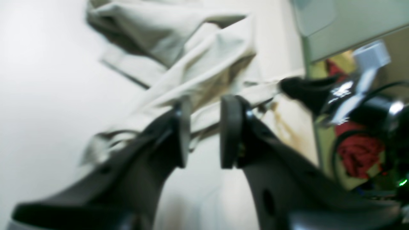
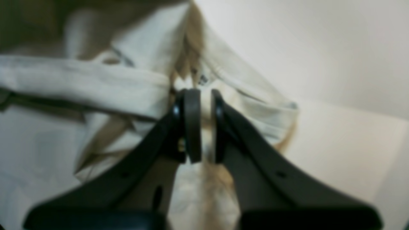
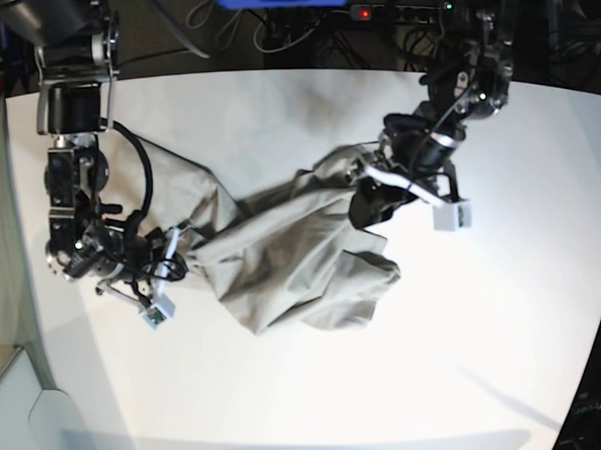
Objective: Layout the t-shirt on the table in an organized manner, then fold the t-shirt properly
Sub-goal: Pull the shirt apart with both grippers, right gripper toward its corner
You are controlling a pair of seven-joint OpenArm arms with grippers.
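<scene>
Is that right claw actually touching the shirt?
Not touching. The right wrist view shows the right gripper above the shirt with nothing between its nearly closed pads.

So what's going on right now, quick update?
Right end effector above the t-shirt, holding nothing. Left end effector well above the shirt, gap visible. Shirt crumpled on the table. Nothing in the way.
</scene>
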